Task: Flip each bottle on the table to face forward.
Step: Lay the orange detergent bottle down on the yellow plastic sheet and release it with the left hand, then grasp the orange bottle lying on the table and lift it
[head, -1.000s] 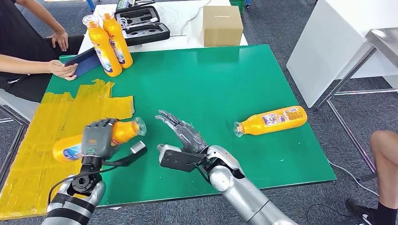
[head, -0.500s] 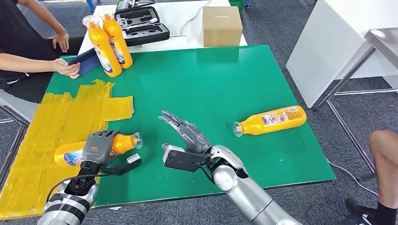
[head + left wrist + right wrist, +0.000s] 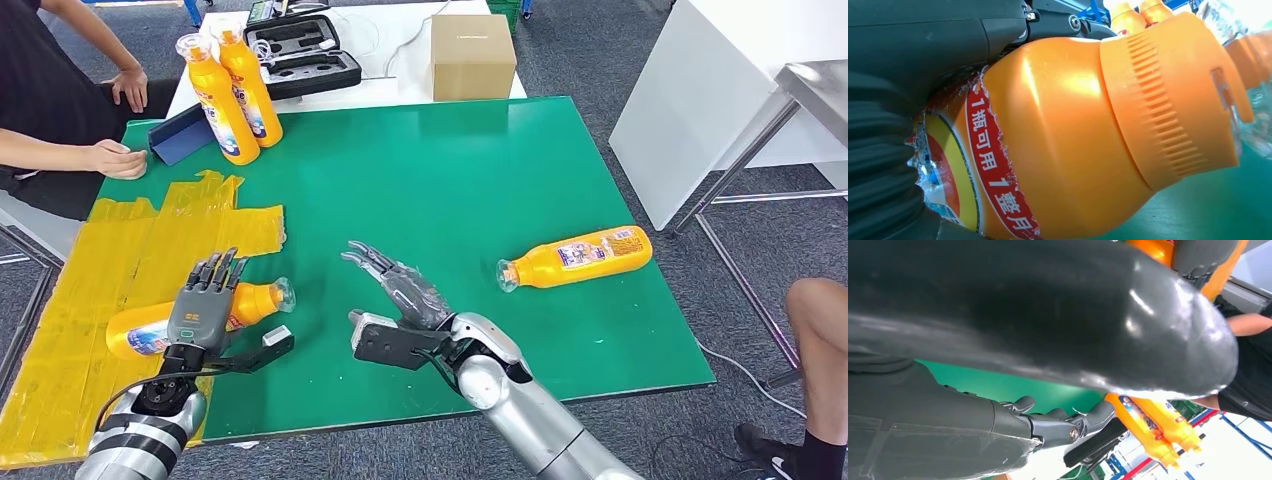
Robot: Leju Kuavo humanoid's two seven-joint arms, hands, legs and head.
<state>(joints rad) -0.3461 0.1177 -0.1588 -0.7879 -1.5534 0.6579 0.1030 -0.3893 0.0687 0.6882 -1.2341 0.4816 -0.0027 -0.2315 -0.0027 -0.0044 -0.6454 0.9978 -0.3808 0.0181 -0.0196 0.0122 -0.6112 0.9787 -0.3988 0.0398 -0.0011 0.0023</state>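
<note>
In the head view, the left hand (image 3: 203, 303) sits at the lower left of the frame with its fingers straightened and spread over a lying bottle (image 3: 140, 328); the bottle rests on the yellow tape (image 3: 120, 260) at the left edge of the green table (image 3: 450, 170), cap pointing toward the frame's centre. The hand lies on it rather than grips it, so this step looks like the release after setting it down. The right hand (image 3: 395, 285), low centre, is open and holds nothing. A second lying bottle (image 3: 577, 257) is at centre right, and two upright bottles (image 3: 232, 90) stand at upper left. In the left wrist view the bottle's shoulder and ribbed cap (image 3: 1168, 95) press close against the palm. In the right wrist view, the standing bottles appear at lower right. Next, I judge, the right hand must reach for the bottle at centre right.
</note>
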